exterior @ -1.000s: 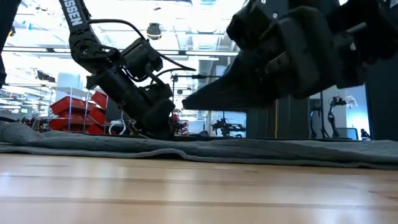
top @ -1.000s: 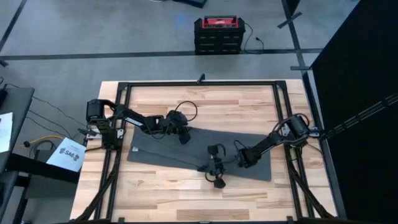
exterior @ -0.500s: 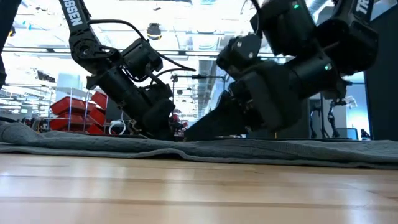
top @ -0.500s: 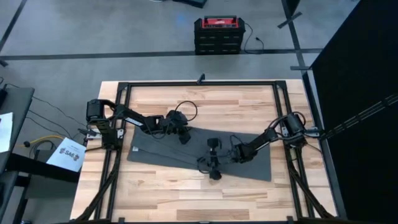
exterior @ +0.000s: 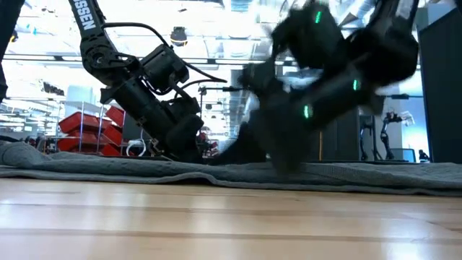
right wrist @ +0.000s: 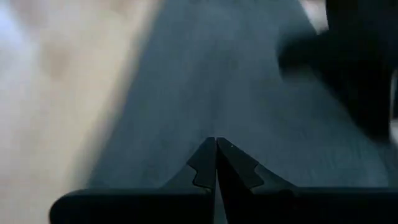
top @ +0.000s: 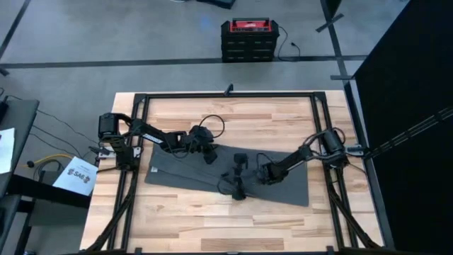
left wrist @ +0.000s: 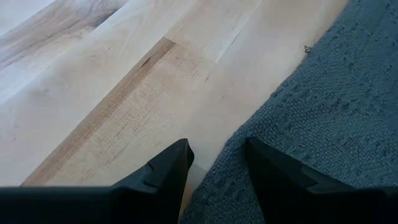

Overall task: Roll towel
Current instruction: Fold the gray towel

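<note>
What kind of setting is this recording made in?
Most likely a robotics lab or workshop: a wooden table in a black frame on a concrete floor, red storage bins on shelves, and another robot arm far behind.

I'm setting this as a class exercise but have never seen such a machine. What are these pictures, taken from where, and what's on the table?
Two dark robot arms work at a pale wooden table. One camera looks straight down, one sits at table height, and one rides on each wrist. A plain dark grey cloth towel lies flat, not yet rolled. The left gripper is open at the towel's far edge; the right gripper is shut, holding nothing, over the towel's middle.
</note>
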{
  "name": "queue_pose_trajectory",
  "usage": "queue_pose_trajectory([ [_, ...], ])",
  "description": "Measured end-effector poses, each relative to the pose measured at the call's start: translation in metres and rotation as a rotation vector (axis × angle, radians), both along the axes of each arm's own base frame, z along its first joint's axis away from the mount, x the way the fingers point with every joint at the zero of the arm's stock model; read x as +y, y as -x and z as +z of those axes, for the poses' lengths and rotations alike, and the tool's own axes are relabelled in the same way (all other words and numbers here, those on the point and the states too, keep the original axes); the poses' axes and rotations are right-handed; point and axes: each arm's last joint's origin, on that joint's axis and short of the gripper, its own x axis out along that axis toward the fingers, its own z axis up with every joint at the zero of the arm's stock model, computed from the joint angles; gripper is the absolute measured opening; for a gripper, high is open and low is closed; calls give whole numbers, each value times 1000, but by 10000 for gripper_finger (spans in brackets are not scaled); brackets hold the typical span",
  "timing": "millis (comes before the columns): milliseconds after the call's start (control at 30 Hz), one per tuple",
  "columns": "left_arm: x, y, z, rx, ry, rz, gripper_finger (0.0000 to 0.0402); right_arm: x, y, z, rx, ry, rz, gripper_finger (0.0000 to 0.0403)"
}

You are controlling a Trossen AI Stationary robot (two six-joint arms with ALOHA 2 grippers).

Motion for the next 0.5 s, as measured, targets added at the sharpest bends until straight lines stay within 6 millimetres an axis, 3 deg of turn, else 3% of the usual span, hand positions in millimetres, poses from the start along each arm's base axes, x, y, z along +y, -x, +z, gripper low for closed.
queue_pose_trajectory([
  [267, 0, 0, 0, 1, -2, -3, 153, 10, -4, -5, -34, -59, 64, 0],
  [500, 0, 0, 0, 3, -5, -7, 153, 33, -7, 4, -49, -123, 216, 0],
])
